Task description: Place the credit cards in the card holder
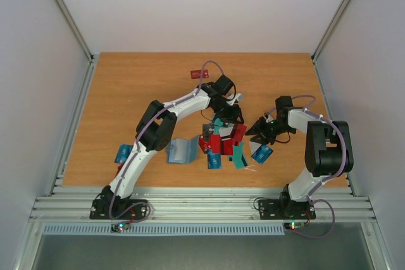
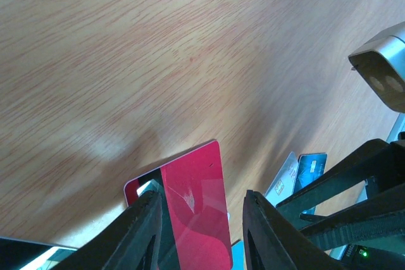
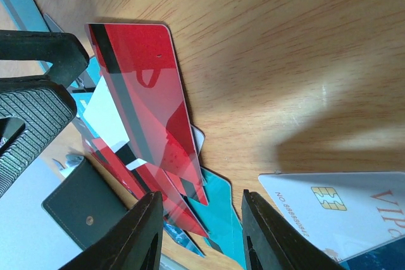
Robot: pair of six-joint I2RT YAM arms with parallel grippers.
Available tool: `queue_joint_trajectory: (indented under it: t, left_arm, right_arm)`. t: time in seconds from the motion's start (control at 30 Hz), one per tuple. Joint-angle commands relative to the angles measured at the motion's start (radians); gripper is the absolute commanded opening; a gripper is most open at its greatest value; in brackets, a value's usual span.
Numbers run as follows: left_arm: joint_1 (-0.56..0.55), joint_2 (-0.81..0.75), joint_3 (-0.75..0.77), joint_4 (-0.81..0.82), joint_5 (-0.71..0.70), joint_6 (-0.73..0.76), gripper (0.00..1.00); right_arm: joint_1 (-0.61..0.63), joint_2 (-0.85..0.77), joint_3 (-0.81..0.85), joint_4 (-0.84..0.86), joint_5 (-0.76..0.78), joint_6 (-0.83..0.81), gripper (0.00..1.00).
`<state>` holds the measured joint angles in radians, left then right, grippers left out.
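Several credit cards in red, teal, blue and white lie heaped mid-table. The card holder lies open just left of the heap, its light blue-grey pockets facing up. My left gripper is partly closed over the far side of the heap. In its wrist view a tilted red card with a black stripe stands between the jaws, beside the left finger. My right gripper is open at the heap's right edge. Its jaws are above a teal card, with the red card leaning beside them.
A white VIP card and a blue card lie under the right arm. A lone red card lies far back and a blue card at the left. A dark flat piece with a stud sits in the heap.
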<state>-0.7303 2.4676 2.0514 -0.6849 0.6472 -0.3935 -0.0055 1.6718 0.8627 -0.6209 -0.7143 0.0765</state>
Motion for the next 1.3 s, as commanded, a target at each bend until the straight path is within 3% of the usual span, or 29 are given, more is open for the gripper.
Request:
queue_joint_trajectory:
  t: [0.0, 0.5, 1.27]
  left_arm:
    - [-0.001, 0.042, 0.033, 0.037, 0.015, -0.007, 0.38]
    - [0.000, 0.061, -0.033, 0.012, -0.026, 0.032, 0.38]
    - [-0.001, 0.052, -0.100, 0.044, -0.001, -0.017, 0.37]
  right_arm:
    - [0.006, -0.005, -0.010, 0.001, 0.001, -0.012, 0.36]
    - [0.052, 0.057, 0.001, 0.031, -0.015, 0.000, 0.40]
    - [0.061, 0.170, 0.034, 0.138, -0.056, 0.088, 0.38]
